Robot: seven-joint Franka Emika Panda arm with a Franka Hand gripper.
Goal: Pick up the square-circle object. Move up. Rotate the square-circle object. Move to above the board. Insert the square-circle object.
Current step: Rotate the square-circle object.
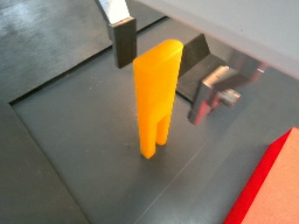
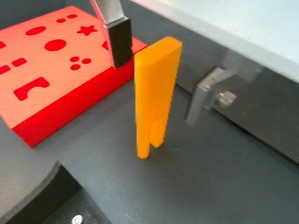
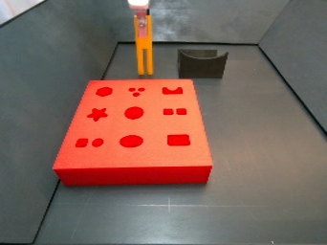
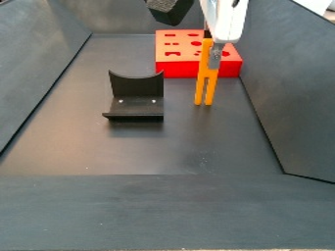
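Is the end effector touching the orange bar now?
Not touching. In a wrist view the open fingers stand clear of the upright bar near its top; the end effector sits over the bar's top end beside the board.

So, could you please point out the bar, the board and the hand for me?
bar (image 2: 156, 96): a wrist view, middle of its broad face.
board (image 3: 134, 129): a side view, bare top between holes.
hand (image 4: 216, 37): a side view, between fingertips, at the bar's upper end.
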